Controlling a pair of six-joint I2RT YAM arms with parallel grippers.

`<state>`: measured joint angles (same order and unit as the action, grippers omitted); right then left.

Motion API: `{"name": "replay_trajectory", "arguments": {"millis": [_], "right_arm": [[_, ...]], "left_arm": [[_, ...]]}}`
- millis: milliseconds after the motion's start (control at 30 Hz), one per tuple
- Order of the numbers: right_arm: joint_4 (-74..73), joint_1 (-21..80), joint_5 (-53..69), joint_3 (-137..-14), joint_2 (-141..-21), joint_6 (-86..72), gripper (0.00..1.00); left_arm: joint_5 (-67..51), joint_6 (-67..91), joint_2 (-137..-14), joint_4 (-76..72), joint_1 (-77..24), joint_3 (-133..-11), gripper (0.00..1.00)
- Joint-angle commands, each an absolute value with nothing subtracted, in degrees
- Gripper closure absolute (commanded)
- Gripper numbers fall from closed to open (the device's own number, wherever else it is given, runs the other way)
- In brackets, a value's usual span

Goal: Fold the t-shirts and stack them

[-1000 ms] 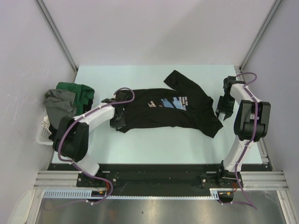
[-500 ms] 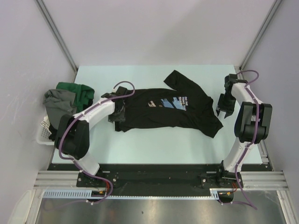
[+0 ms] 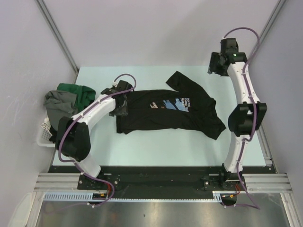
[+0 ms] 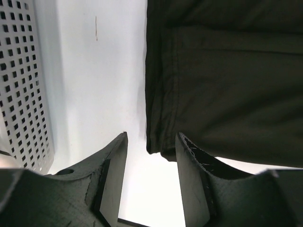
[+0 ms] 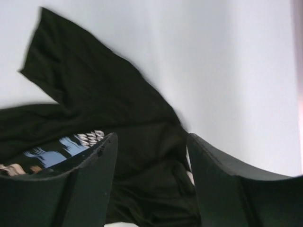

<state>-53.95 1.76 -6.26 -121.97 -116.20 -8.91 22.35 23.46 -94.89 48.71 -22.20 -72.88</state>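
A black t-shirt (image 3: 170, 111) with a blue, brown and white chest print lies spread across the middle of the table, one sleeve (image 3: 182, 80) pointing to the far side. My left gripper (image 3: 121, 105) sits at the shirt's left edge. In the left wrist view its fingers (image 4: 116, 161) stand apart, with the hem corner (image 4: 161, 149) lying loose just beyond them, not pinched. My right gripper (image 3: 214, 66) is raised high at the far right, open and empty (image 5: 152, 138), looking down on the shirt (image 5: 94, 94). A dark green shirt (image 3: 78, 92) and a grey shirt (image 3: 59, 106) are heaped at the left.
A white slatted basket (image 3: 43, 135) stands at the table's left edge under the heaped shirts; its perforated wall (image 4: 23, 85) shows left of my left fingers. Grey walls and slanted frame posts (image 3: 59, 35) close in the table.
My left gripper has opened, let go of the shirt's left edge and shifted a little farther back. My right arm has risen and swung from beside the shirt to the far right, opening wider.
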Motion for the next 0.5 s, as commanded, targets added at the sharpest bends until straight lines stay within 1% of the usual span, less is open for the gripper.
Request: {"name": "replay_trajectory", "arguments": {"millis": [0,67,133,267,467], "right_arm": [[-52.0,3.6,-1.2,-133.5,-126.3,-6.9,0.29],[-50.7,4.2,1.7,-137.4,-130.3,-7.0,0.23],[-47.5,5.3,3.2,-138.1,-132.0,-6.5,0.18],[-39.1,6.8,6.7,-137.9,-136.0,-5.4,0.0],[-31.9,8.3,11.2,-140.6,-140.8,-5.7,0.0]], "left_arm": [[23.2,22.8,-96.1,49.2,-21.8,-78.2,0.5],[22.9,22.7,-96.3,49.6,-21.9,-79.4,0.5],[22.5,22.7,-96.0,50.2,-21.9,-80.0,0.5],[21.4,22.4,-93.8,50.0,-22.1,-79.3,0.5],[21.3,22.2,-91.1,49.3,-22.1,-76.3,0.5]]}}
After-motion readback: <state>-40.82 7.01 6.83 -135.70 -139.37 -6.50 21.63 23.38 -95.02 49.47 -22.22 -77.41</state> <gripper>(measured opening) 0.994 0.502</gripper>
